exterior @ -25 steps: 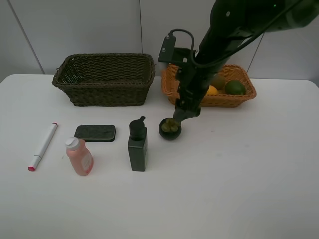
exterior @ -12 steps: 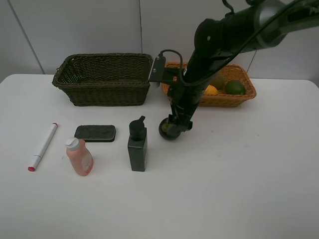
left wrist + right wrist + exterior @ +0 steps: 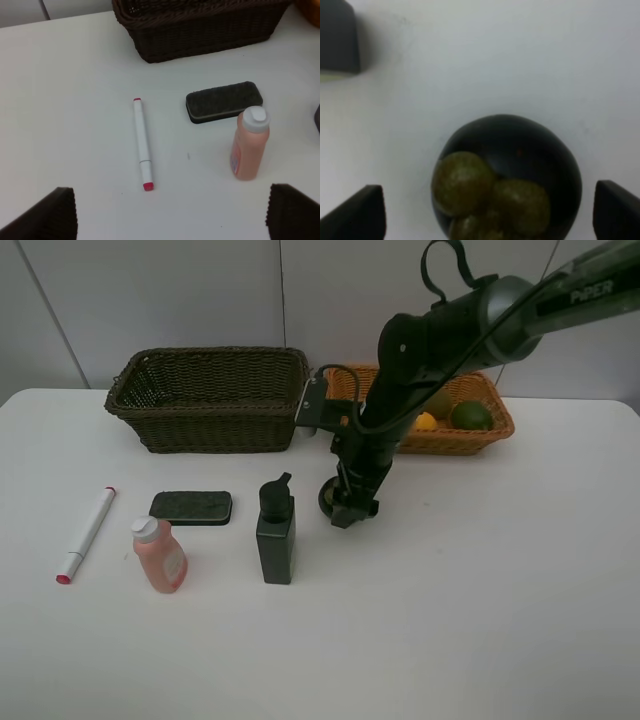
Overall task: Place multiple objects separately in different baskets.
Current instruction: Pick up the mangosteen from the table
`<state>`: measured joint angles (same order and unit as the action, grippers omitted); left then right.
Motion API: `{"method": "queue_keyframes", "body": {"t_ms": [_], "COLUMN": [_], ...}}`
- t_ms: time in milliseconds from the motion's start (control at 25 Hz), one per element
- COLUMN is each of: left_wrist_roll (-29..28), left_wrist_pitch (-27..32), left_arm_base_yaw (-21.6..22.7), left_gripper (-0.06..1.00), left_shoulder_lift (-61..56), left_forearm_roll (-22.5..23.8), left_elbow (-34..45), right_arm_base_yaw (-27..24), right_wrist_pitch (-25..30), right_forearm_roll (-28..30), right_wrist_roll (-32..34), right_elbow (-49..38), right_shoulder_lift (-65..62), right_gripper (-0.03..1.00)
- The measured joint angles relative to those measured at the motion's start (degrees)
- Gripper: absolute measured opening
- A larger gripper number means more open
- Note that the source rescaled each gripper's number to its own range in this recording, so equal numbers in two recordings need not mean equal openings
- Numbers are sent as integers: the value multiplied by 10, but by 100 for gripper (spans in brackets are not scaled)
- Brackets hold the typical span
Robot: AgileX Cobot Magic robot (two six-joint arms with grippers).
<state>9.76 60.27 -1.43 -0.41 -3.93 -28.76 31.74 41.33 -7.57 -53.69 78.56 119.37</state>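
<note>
Right arm: your right gripper (image 3: 352, 506) is down at the table (image 3: 480, 600), just in front of the orange basket (image 3: 486, 441). The jaws are wide apart and straddle the mangosteen (image 3: 328, 497). In the right wrist view the mangosteen (image 3: 520, 160) sits on the table between the two fingertips (image 3: 362, 212). There is white table on both sides of it, so the right gripper (image 3: 490, 212) is not clamped on it. Its green cap leaves face the camera.

Left arm: your left gripper (image 3: 170, 215) hangs over the table with its jaws spread and nothing between them. It is out of the overhead view.

Orange basket: the lime (image 3: 471, 416) and the mango (image 3: 425, 422) lie inside. The kiwi (image 3: 440, 402) is behind them, mostly hidden by the arm.

Dark basket (image 3: 210, 356): you can see only bare weave inside it.

On the table:
- The pump bottle (image 3: 275, 535) stands upright just left of the mangosteen and apart from it.
- The black block (image 3: 191, 507) lies flat in front of the dark basket.
- The pink bottle (image 3: 160, 556) stands just in front of the block's left end.
- The marker (image 3: 86, 533) lies at the far left, with its pink cap toward the near edge.

The left wrist view shows the marker (image 3: 141, 145), the block (image 3: 224, 101) and the pink bottle (image 3: 249, 145), all apart from one another. The dark basket (image 3: 200, 35) is beyond them.
</note>
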Motion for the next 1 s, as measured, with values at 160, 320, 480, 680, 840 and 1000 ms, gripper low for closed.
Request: {"method": "queue_keyframes", "body": {"t_ms": [160, 320, 480, 680, 840, 1000], "left_wrist_roll": [0, 0, 0, 0, 0, 0], "left_wrist_pitch": [0, 0, 0, 0, 0, 0], "left_arm_base_yaw": [0, 0, 0, 0, 0, 0], "left_gripper": [100, 100, 100, 100, 100, 100], "left_shoulder_lift": [0, 0, 0, 0, 0, 0], "left_forearm_roll": [0, 0, 0, 0, 0, 0], "left_elbow": [0, 0, 0, 0, 0, 0], "right_arm_base_yaw": [0, 0, 0, 0, 0, 0], "right_wrist_pitch": [-14, -17, -17, -18, -19, -18], "right_forearm_roll": [-4, -6, -6, -6, -3, 8], "right_wrist_roll": [-1, -2, -2, -2, 0, 0], "right_elbow": [0, 0, 0, 0, 0, 0], "right_shoulder_lift": [1, 13, 19, 20, 20, 20], "right_gripper": [99, 99, 99, 99, 99, 91]}}
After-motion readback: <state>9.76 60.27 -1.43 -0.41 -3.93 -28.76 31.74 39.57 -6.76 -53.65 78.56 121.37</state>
